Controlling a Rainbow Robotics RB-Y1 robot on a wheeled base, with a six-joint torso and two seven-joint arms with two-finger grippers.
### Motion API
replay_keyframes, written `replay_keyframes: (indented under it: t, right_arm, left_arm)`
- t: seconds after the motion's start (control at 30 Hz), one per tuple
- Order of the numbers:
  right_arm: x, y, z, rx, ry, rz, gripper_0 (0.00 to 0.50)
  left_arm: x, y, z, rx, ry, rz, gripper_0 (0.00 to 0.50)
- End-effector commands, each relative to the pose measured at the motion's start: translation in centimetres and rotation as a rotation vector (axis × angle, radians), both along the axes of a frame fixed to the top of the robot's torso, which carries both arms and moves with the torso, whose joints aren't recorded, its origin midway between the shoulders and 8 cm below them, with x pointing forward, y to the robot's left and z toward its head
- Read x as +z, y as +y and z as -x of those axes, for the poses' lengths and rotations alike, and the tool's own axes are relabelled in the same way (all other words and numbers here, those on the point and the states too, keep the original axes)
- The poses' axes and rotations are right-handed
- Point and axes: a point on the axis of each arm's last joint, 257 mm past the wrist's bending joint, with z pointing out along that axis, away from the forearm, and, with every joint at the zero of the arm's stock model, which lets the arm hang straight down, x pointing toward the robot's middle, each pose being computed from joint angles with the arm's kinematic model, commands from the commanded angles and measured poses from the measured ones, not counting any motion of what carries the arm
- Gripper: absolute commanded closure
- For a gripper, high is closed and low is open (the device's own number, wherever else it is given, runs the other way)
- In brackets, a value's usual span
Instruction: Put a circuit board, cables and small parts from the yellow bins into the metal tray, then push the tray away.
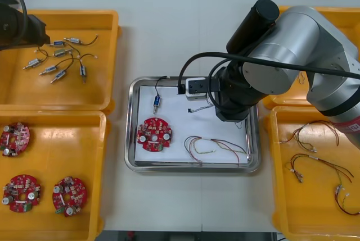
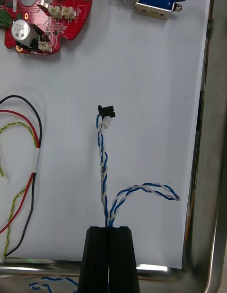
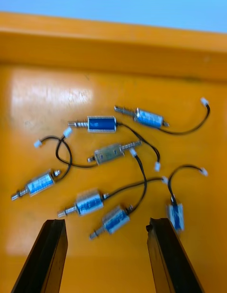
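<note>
Right wrist view: the right gripper point(image 2: 109, 229) has its black fingers pressed together on a blue and white cable point(image 2: 103, 160), pinched at one spot with the rest of it free. From the fingers the cable runs straight ahead over the white floor of the metal tray point(image 2: 208, 179) and ends in a small black and white plug. A short loop of it curls off to the far side.

In the scene that long axis points left, toward the gap between the circuit board point(image 1: 154, 134) at the near left of the tray and the small metal part point(image 1: 157, 104) at the far left. Bare white separates the plug from both. A red and yellow cable point(image 1: 214, 146) lies along the near side, apart from the blue and white one.

The plug end appears to rest on the tray floor — so, as I judge it, the move due is to part the fingers and let the held end drop, then lift clear without dragging the cable to the right over the rim. The right arm is the one at the tray.

The left gripper point(image 3: 106, 221) hangs over the far left yellow bin point(image 3: 113, 47) with its fingers wide apart, gripping nothing, above a scatter of small metal parts point(image 3: 101, 124)
</note>
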Motion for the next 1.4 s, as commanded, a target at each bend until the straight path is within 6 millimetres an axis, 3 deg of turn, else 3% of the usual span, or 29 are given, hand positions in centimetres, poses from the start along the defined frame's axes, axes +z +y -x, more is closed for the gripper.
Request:
replay_keyframes:
  t: [0.03, 0.5, 0.97, 1.2, 1.23, 1.27, 1.33, 1.4]
  right_arm:
    - [0.5, 2.2, -1.2, 0.068, -0.039, -0.01, 0.5]
    - [-1.6, 1.8, -2.7, 0.059, -0.046, 0.005, 0.5]
    - [-3.0, 1.6, -3.5, 0.057, -0.06, 0.022, 0.5]
    - [-3.4, 1.3, -3.7, 0.046, -0.053, 0.024, 0.5]
    - [-3.4, 1.3, -3.7, 0.045, -0.052, 0.024, 0.487]
    - [-3.4, 1.3, -3.7, 0.045, -0.052, 0.024, 0.443]
    - [-3.4, 1.2, -3.7, 0.046, -0.053, 0.026, 0.178]
    - [-3.4, 1.3, -3.7, 0.051, -0.052, 0.025, 0.023]
  left_arm:
    - [3.1, 3.0, -2.1, -0.103, -0.073, -0.183, 0.0]
    - [1.3, 4.8, -2.6, -0.22, -0.041, -0.336, 0.0]
    - [-1.5, 6.1, -2.7, -0.262, -0.021, -0.375, 0.0]
    - [-1.6, 6.2, -3.0, -0.281, -0.028, -0.422, 0.0]
    - [-1.6, 6.4, -3.1, -0.279, -0.031, -0.425, 0.0]
    - [-1.5, 6.4, -3.1, -0.281, -0.033, -0.43, 0.0]
    - [-1.9, 6.8, -3.0, -0.28, -0.02, -0.432, 0.0]
    - [-2.3, 7.0, -2.9, -0.276, -0.012, -0.428, 0.0]
